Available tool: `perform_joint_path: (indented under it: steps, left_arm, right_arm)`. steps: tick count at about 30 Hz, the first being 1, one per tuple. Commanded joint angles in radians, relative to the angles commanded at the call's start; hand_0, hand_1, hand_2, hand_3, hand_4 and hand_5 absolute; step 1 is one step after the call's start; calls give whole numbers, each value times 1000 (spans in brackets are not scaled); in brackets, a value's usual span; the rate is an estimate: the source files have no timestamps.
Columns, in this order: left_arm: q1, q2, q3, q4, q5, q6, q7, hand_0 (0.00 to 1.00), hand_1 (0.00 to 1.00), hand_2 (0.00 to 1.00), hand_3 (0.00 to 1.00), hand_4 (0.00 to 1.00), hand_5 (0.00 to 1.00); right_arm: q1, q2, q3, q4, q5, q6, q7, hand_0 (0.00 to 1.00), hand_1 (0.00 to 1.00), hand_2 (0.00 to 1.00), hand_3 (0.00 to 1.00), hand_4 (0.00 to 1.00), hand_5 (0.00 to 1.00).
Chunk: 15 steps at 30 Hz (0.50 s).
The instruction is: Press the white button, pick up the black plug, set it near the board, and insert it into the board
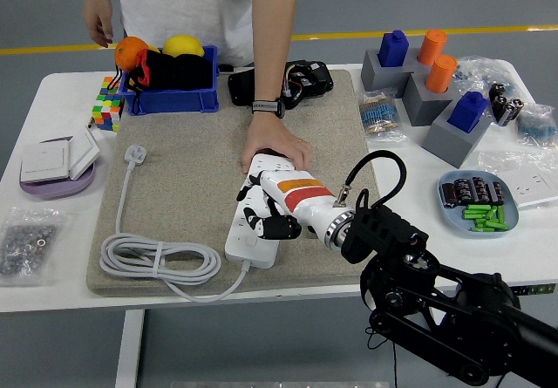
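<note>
**Over the board, pressing stage**

A person's hand pins the far end of the white power board, probably to stop it sliding on the tan mat under my push. My right robot hand reaches in from the lower right, palm down, fingers curled over the board, gripping nothing. The black plug sits well apart at the mat's far edge.

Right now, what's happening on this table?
The robot's right hand, white with black fingers, is over the white power strip on the beige mat, fingers curled above it, holding nothing. A person across the table presses a hand on the strip's far end, steadying it. The strip's white plug and coiled cable lie to the left. No left robot arm shows.
</note>
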Motion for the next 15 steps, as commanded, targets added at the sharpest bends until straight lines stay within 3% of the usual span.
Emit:
perform_joint_path:
  steps: [4,5,10,11,15]
  left_arm:
    - [0,-1,-3,0,0,0,0,625,631,640,692,579,379]
    - [0,-1,-4,0,1,1,0,625,631,640,693,579,378]
    - [2,-3,-7,0,2,1,0,625,631,640,693,579,378]
    - [2,-3,-7,0,2,1,0,626,631,640,693,579,378]
    - [-1,-4,-3,0,-2,1,-1,626,631,640,693,579,378]
  right_arm:
    - [-39,-20,45,-37,-18,-33,85,270,162,232,656,625,278]
    - [-52,-25,61,-46,-19,-50,114,703,643,585,803,873,314]
    - [-93,-37,129,-57,-13,-119,226,703,643,585,803,873,314]
    - [-98,-39,138,-57,-14,-121,232,961,933,923,981,998,543]
    - [-118,-49,182,-75,-18,-93,228,961,933,923,981,998,543]
